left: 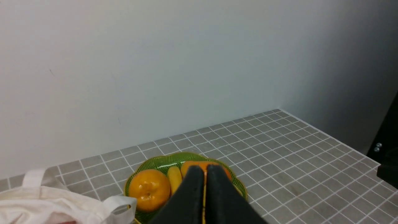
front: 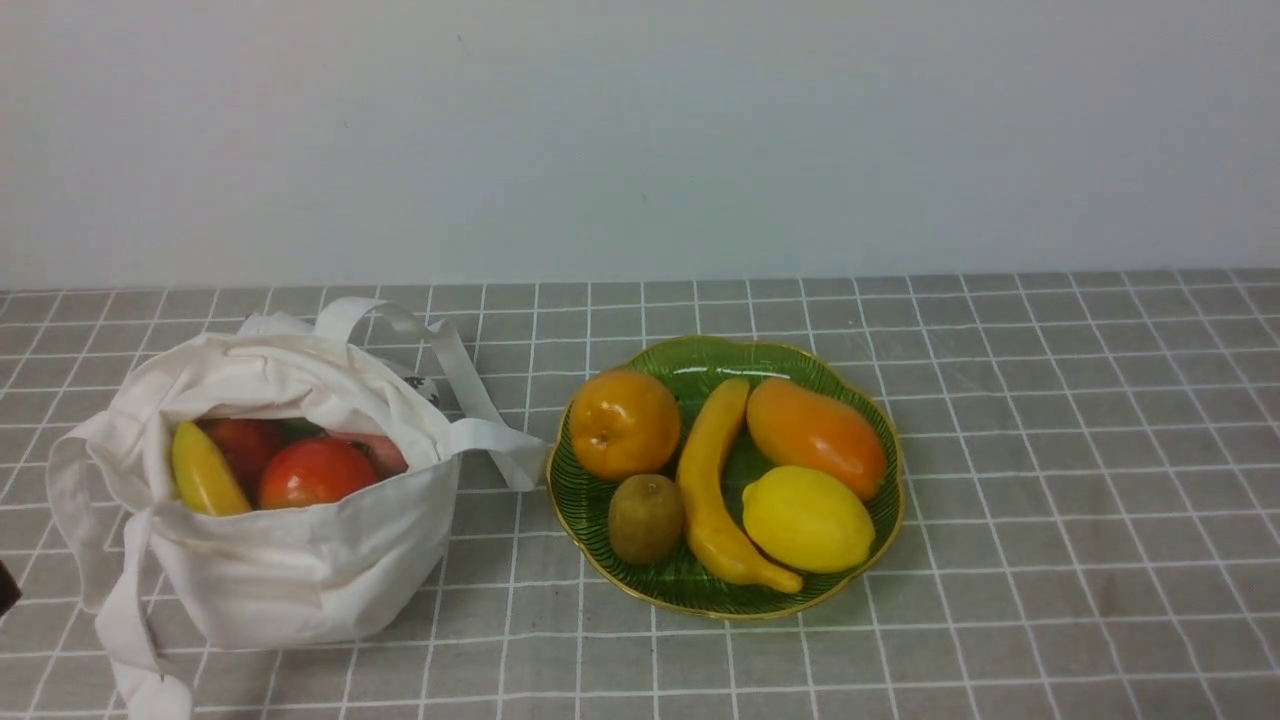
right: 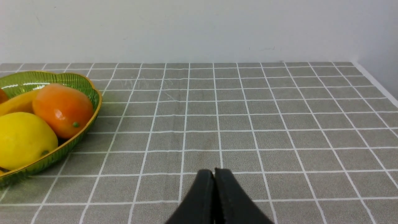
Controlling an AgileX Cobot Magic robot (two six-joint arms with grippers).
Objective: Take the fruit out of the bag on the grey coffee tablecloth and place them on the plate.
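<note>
The off-white cloth bag (front: 300,560) stands open at the left on the grey checked tablecloth (front: 1050,480). Inside it show a round red fruit (front: 316,472), another red one (front: 240,440) behind it and a yellow-green one (front: 205,470). The green plate (front: 690,365) with a golden rim holds an orange (front: 624,424), a kiwi (front: 645,518), a banana (front: 712,480), an orange mango (front: 815,436) and a yellow lemon (front: 806,518). My left gripper (left: 205,169) is shut and empty, held high at the near left. My right gripper (right: 214,173) is shut and empty, low over the cloth to the right of the plate (right: 90,118).
A white wall runs along the back of the table. The bag's strap handles (front: 470,400) trail toward the plate. In the left wrist view the table's right edge (left: 329,135) and a dark part of the other arm (left: 387,155) show.
</note>
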